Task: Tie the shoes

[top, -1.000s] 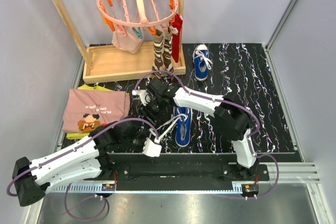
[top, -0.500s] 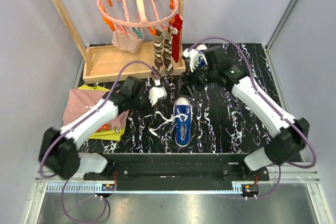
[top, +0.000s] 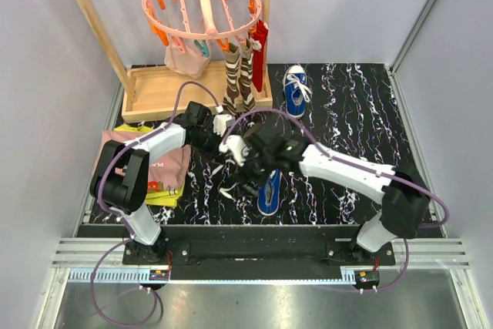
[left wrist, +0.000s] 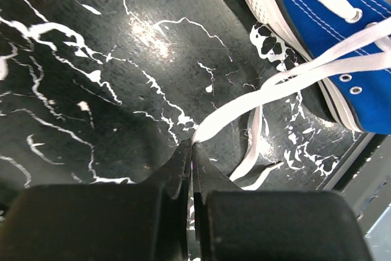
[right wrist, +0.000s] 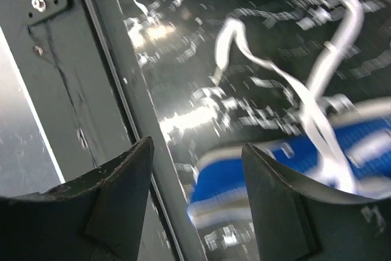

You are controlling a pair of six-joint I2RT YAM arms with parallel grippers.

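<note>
1. Two small blue canvas sneakers lie on the black, white-veined tabletop (top: 347, 113). The near sneaker (top: 268, 194) is mid-table and the far sneaker (top: 294, 92) is just beside the wooden rack base (top: 162, 86).
2. Both lie lengthwise front to back. The far one's white rubber toe cap points at the back wall, and the near one's heel faces the arm bases.
3. The left gripper (left wrist: 192, 148) is pinched tight on the near sneaker's flat white lace (left wrist: 244, 105).
4. The right gripper (right wrist: 195, 146) hangs over that sneaker, fingers spread, holding nothing.
5. Lettering on the pink T-shirt (top: 108, 156) is too small to read.
</note>
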